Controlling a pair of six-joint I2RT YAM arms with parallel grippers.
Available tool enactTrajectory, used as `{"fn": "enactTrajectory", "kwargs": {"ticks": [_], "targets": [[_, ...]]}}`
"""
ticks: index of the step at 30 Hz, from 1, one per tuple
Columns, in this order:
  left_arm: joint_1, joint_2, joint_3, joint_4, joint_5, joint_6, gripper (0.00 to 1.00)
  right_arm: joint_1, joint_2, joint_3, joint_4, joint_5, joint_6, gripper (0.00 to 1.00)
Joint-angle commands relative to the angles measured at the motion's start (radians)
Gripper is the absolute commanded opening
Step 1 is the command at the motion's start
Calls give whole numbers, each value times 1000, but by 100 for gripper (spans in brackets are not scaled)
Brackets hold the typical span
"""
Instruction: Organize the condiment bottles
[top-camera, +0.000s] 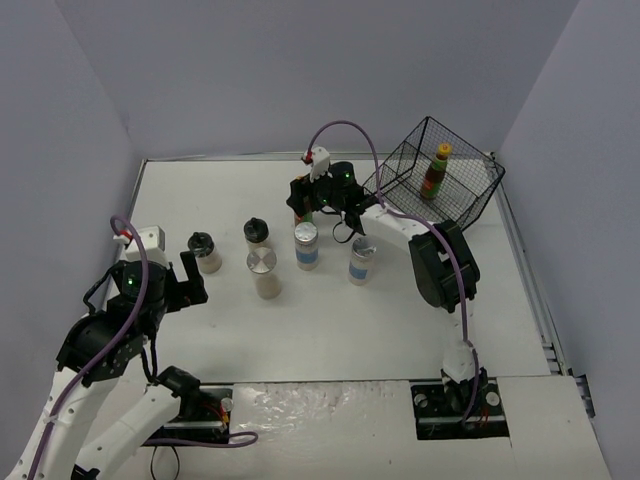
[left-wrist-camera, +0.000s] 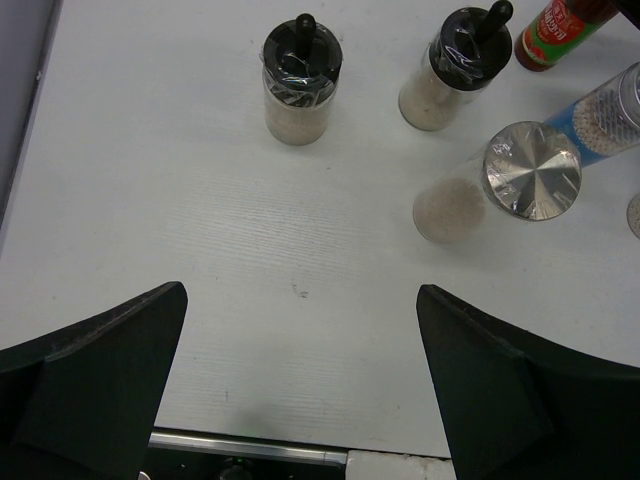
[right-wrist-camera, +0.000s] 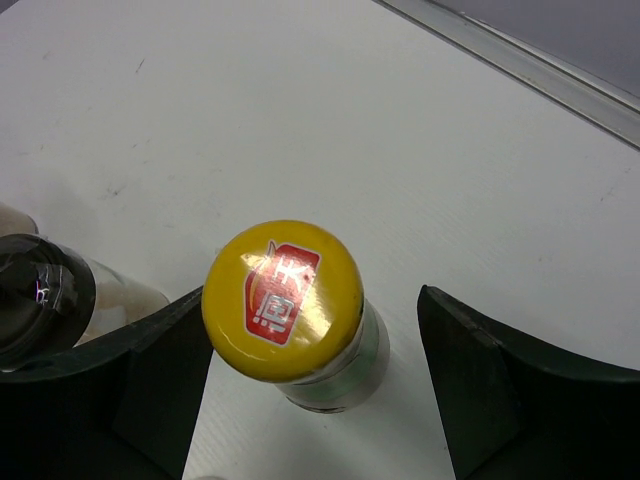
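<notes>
My right gripper (top-camera: 304, 203) (right-wrist-camera: 310, 300) is open around a dark sauce bottle with a yellow cap (right-wrist-camera: 283, 298) standing on the table; its left finger is at the cap, its right finger (right-wrist-camera: 500, 380) is apart. A second sauce bottle (top-camera: 436, 170) stands in the black wire basket (top-camera: 470, 205). Two black-capped shakers (top-camera: 205, 252) (top-camera: 257, 232) and three silver-lidded jars (top-camera: 263, 272) (top-camera: 306, 243) (top-camera: 361, 260) stand mid-table. My left gripper (top-camera: 190, 280) (left-wrist-camera: 300, 300) is open and empty, short of the shakers (left-wrist-camera: 300, 80) (left-wrist-camera: 450, 70).
The basket sits tilted at the back right, near the right wall. Grey walls close the table on the left, back and right. A metal rail (right-wrist-camera: 520, 65) runs along the table's edge. One shaker (right-wrist-camera: 40, 290) stands close beside my right gripper's left finger.
</notes>
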Motion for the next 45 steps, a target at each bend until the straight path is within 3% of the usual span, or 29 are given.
{"fn": "enactTrajectory", "kwargs": {"ticks": [1, 9, 16, 18, 22, 31, 38, 41, 45], "targets": [[-1, 17, 55, 21, -1, -6, 97, 10, -39, 43, 128, 26, 0, 76], [-2, 26, 50, 33, 0, -7, 97, 12, -58, 38, 129, 42, 0, 72], [-2, 29, 52, 35, 1, -6, 97, 12, -79, 14, 145, 56, -2, 41], [-2, 32, 53, 36, 3, -6, 97, 12, -91, 15, 147, 63, -6, 24], [-2, 34, 49, 47, 3, -7, 97, 10, -121, 40, 136, 71, -15, 0], [-1, 43, 47, 83, -2, 5, 97, 9, -299, 188, 5, 93, -45, 0], [-1, 58, 59, 96, -5, 13, 97, -34, -483, 222, -150, 347, -85, 0], [-2, 58, 57, 101, -2, 14, 97, -104, -566, 176, -180, 501, -66, 0], [0, 62, 54, 104, 4, 17, 97, -244, -648, 123, -206, 592, -6, 0]]}}
